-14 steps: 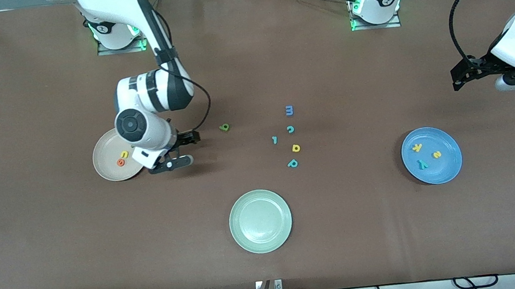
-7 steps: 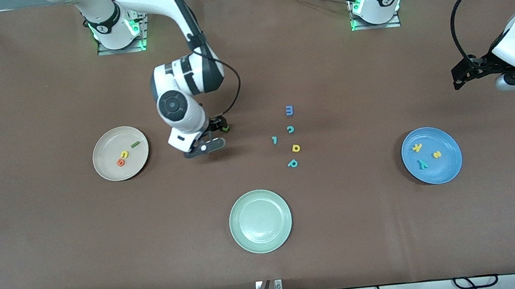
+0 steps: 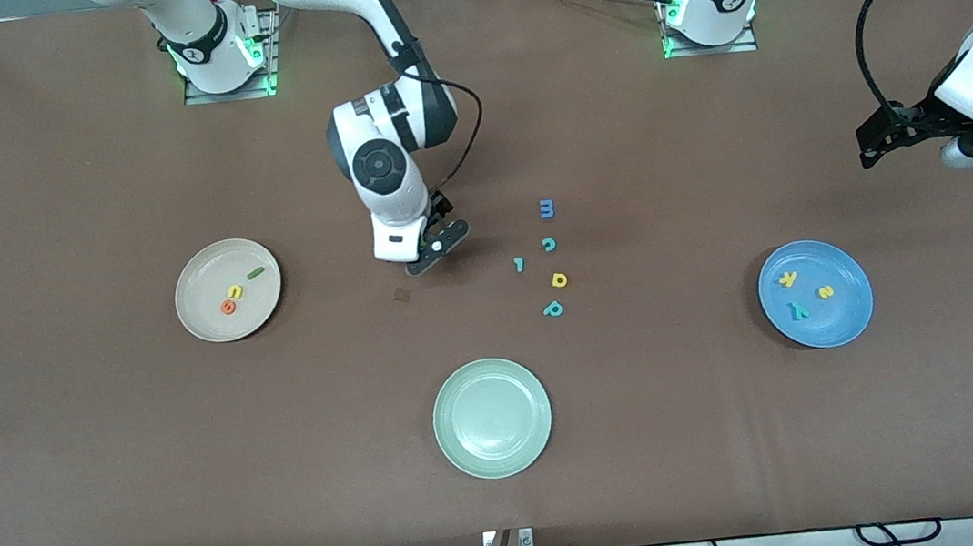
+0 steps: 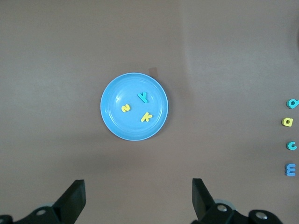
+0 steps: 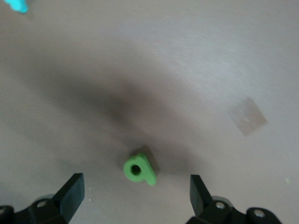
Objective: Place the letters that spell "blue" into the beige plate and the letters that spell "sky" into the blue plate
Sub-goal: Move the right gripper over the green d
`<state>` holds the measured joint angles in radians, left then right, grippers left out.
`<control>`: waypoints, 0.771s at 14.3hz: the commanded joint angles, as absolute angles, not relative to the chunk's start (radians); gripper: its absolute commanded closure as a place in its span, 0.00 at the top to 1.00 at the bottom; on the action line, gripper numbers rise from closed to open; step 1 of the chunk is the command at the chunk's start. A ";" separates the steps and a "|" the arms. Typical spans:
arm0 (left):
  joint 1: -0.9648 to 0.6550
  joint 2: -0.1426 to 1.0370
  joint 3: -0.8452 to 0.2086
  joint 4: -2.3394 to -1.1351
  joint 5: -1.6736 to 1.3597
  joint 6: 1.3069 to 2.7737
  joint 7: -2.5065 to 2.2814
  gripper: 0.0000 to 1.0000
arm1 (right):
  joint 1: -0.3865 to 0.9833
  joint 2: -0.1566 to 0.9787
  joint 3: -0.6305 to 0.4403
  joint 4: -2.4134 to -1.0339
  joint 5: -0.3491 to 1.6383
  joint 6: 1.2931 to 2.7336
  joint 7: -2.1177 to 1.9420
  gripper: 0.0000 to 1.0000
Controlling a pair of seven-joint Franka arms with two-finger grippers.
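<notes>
Non-task items on brown table (image 3: 105, 463)

Noted pale green plate (image 3: 492, 418) nearest front camera; blue m (image 3: 546, 208), teal c (image 3: 548, 245), yellow d (image 3: 559, 279), teal p (image 3: 553, 308) clustered mid-table.

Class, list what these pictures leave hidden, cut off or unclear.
- Green b: hidden under the right arm in the front view; blurred in the right wrist view.
- Right gripper: finger bases cut off at the right wrist view's edge.
- Left gripper: finger bases cut off at the left wrist view's edge, off to the side of the blue plate.
</notes>
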<state>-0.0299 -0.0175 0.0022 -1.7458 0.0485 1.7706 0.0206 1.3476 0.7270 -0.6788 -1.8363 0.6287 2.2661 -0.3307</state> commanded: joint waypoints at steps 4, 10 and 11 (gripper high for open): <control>-0.018 -0.011 -0.003 -1.712 0.028 1.749 0.035 1.00 | 1.365 0.741 -0.693 -1.847 0.646 2.299 -0.532 0.80; -0.018 -0.011 -0.005 -1.710 0.026 1.749 0.038 1.00 | 1.367 0.744 -0.693 -1.862 0.624 2.299 -0.589 0.63; -0.018 -0.011 -0.005 -1.710 0.028 1.750 0.043 1.00 | 1.368 0.744 -0.693 -1.862 0.623 2.299 -0.598 0.63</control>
